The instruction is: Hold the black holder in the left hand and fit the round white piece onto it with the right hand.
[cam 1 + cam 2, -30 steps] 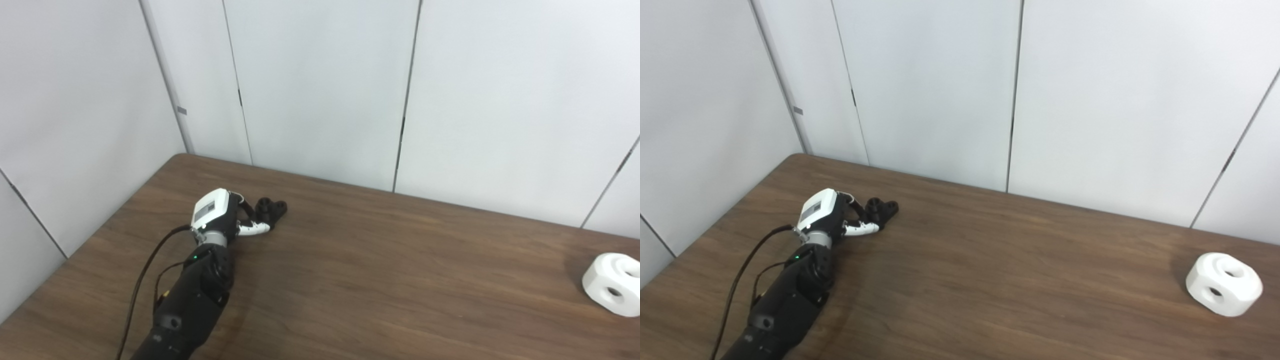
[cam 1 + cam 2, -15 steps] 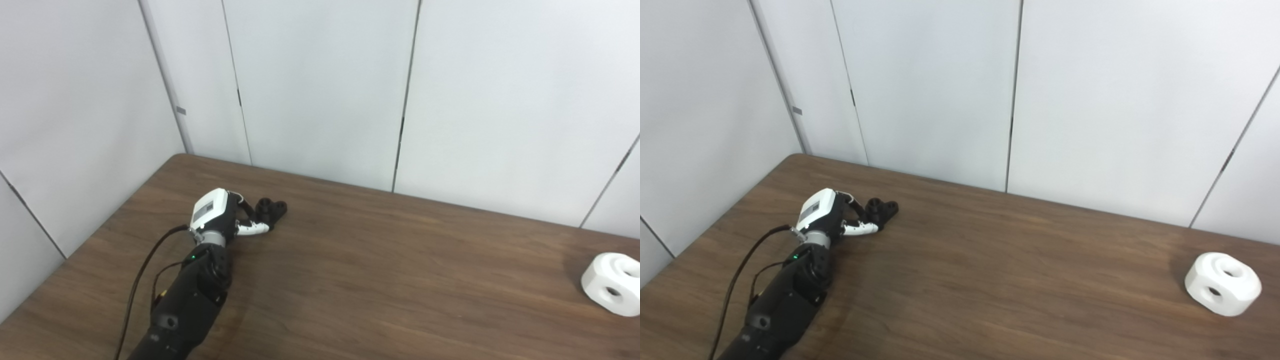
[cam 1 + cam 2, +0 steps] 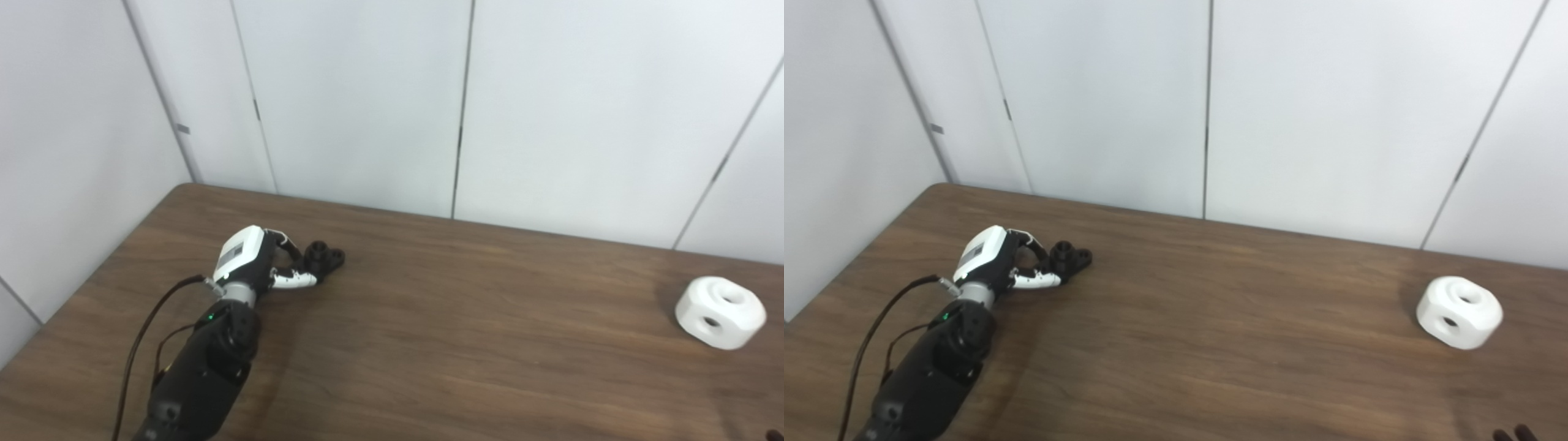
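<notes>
At the table's far left, left hand (image 3: 254,264) had fingers curled against the black holder (image 3: 324,257), grip unconfirmed. White piece (image 3: 721,312) sat far right. Right hand barely visible, state unclear. Best seat fingers fully before lifting.

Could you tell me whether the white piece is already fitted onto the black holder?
No, the white piece lies alone at the table's right end, far from the holder by the left hand.
</notes>
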### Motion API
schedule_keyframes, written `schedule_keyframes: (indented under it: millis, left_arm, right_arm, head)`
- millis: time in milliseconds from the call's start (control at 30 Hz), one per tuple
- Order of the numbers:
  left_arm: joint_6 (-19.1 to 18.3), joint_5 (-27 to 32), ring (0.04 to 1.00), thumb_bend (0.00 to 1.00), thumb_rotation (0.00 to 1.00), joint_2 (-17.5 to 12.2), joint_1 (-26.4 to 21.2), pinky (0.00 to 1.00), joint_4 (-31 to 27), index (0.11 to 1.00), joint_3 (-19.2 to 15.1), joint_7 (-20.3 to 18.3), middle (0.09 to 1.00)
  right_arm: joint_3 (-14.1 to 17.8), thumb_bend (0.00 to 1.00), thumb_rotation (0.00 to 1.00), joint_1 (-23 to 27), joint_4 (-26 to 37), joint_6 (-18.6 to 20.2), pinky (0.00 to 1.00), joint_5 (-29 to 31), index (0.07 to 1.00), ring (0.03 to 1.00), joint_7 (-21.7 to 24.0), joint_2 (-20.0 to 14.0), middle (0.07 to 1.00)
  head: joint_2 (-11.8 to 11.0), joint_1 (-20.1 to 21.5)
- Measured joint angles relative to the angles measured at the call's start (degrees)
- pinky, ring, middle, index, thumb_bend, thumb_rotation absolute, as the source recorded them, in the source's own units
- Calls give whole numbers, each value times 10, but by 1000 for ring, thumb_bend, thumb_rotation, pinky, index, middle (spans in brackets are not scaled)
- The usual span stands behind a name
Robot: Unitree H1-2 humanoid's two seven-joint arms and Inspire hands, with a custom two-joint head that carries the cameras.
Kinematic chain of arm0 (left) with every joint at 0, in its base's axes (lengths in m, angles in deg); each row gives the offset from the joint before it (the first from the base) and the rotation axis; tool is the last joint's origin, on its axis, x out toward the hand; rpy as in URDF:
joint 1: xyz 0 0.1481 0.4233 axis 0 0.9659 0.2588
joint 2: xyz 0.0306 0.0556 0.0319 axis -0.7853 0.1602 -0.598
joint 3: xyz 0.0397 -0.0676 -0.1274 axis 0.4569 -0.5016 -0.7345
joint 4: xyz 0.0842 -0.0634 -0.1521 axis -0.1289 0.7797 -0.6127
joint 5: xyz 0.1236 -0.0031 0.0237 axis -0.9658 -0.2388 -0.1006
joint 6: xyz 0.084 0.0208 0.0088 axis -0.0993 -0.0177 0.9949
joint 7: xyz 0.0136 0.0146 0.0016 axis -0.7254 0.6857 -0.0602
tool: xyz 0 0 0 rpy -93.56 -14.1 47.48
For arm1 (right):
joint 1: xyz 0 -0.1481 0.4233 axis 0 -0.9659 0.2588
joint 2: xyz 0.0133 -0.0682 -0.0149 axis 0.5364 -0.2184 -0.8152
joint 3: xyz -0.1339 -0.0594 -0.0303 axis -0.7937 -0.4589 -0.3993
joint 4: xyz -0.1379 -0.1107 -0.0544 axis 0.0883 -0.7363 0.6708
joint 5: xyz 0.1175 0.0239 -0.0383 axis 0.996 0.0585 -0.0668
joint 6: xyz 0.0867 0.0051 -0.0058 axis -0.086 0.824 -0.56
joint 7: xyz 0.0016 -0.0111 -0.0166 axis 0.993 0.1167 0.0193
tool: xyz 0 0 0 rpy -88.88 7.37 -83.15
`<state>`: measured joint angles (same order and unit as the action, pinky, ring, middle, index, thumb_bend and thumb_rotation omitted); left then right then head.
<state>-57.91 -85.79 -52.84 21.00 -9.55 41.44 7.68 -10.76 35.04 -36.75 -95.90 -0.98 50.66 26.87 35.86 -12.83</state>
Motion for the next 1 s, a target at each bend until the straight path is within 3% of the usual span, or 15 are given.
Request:
schedule_keyframes:
  millis: [400, 667, 1000]
  left_arm:
    - [-6, -8, 860, 518, 46, 2, 29, 768, -112, 487, 57, -84, 783]
    - [-3, -11, 848, 519, 50, 1, 40, 748, -172, 485, 92, -137, 775]
    - [5, -35, 857, 519, 50, 6, 55, 782, -236, 487, 144, -196, 777]
  right_arm:
    - [-7, 617, 1000, 3, -3, -10, 775, -18, 908, 870, -2, 0, 880]
    - [-16, 627, 976, 9, -3, -9, 739, -26, 883, 843, -5, 4, 856]
    - [-48, 649, 969, 17, 38, 57, 732, -61, 883, 862, -33, 6, 864]
  head:
    - [26, 59]
    - [62, 116]
    - [102, 157]
